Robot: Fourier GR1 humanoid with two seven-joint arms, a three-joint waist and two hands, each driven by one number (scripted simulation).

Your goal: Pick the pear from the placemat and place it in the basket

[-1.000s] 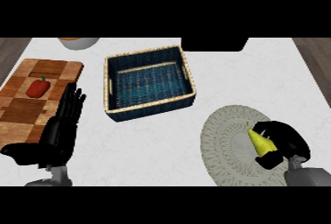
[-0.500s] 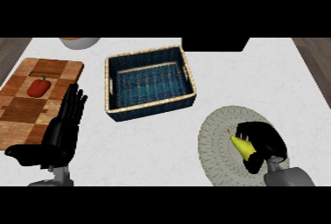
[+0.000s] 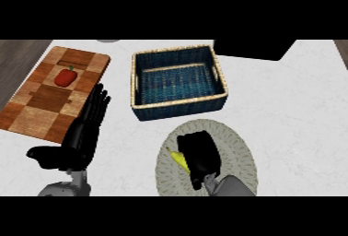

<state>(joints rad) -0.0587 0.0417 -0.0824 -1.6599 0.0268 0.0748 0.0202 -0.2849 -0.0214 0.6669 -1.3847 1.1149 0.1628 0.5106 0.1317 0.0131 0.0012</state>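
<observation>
On the grey round placemat [image 3: 239, 152], low in the head view, the right hand [image 3: 200, 154] sits curled over the pear [image 3: 178, 158], whose yellow-green flank peeks out at the hand's left edge. A second ago the pear's tip stood clear of the fingers and pointed up and to the left; half a second ago it was already half buried; now only a narrow sliver shows, so the hand has closed round it. The whole scene has also slid in the frame: the placemat and hand now lie nearer the middle and closer below the basket [image 3: 178, 109], which suggests the head view itself has swung, not that the mat was dragged. The pear has already moved leftward over the mat with the hand, though whether it touches the weave cannot be told, since the hand hides its underside.

Up and to the left, the blue-lined wicker basket stands just beyond the mat's upper rim, holding nothing. Beside it the wooden chopping board [image 3: 41, 110] carries a red pepper [image 3: 65, 77]. The left hand [image 3: 83, 133] rests open on the white worktop [image 3: 292, 101] by the board's near corner, fingers straight, as it was a second ago.

With the grasp made, the task stands at its turning point: a lift, then a short carry up and leftward over the basket's near wall.
</observation>
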